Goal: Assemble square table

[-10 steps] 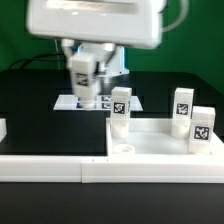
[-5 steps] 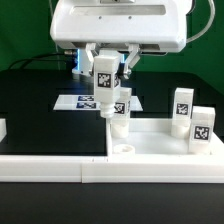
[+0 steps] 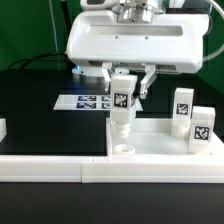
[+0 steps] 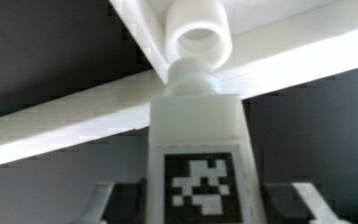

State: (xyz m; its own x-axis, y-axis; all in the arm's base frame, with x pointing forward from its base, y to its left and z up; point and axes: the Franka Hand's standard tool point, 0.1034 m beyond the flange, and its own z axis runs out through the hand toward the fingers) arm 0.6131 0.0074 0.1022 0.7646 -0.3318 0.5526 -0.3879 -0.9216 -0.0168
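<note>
1 tagged leg [image 3: 121,100] clamped upright in the jaws, above the square table's [image 3: 160,140] corner socket [image 4: 199,41], 3 legs [image 3: 192,118] standing in the slab.

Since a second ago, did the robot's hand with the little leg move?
Yes. The gripper carried the leg toward the exterior view's right, away from the marker board and over the square table's near corner.

A white leg [image 3: 121,100] is showing a black-and-white tag [image 4: 199,180], with white tagged legs [image 3: 184,105] standing at three o'clock against the black table [image 3: 35,110].
</note>
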